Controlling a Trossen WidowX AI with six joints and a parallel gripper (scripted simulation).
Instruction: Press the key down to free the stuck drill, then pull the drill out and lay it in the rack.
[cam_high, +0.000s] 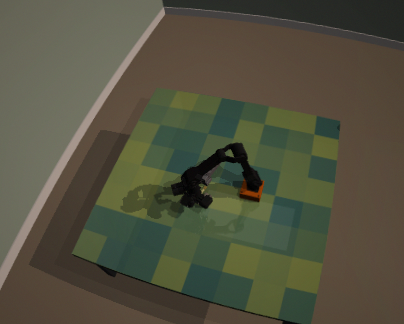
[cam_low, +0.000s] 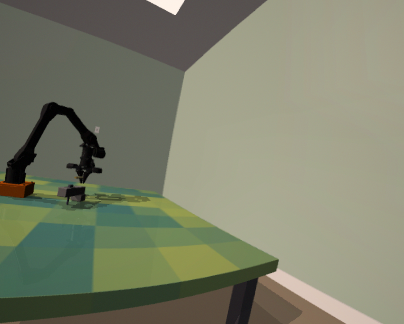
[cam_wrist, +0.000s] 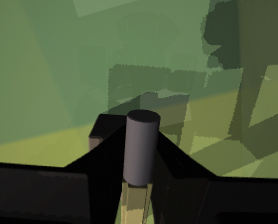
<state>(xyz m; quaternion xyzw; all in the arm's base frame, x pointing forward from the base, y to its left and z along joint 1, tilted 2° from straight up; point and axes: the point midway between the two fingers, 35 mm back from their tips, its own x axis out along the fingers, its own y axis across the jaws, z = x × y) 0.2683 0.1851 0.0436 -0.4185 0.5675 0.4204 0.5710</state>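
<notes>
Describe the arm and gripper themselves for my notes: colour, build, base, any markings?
The arm is matte black throughout, made of slim links with chunky joints, standing on an orange block base. The gripper is black too, with broad flat-sided fingers. No cables or markings are visible.
</notes>
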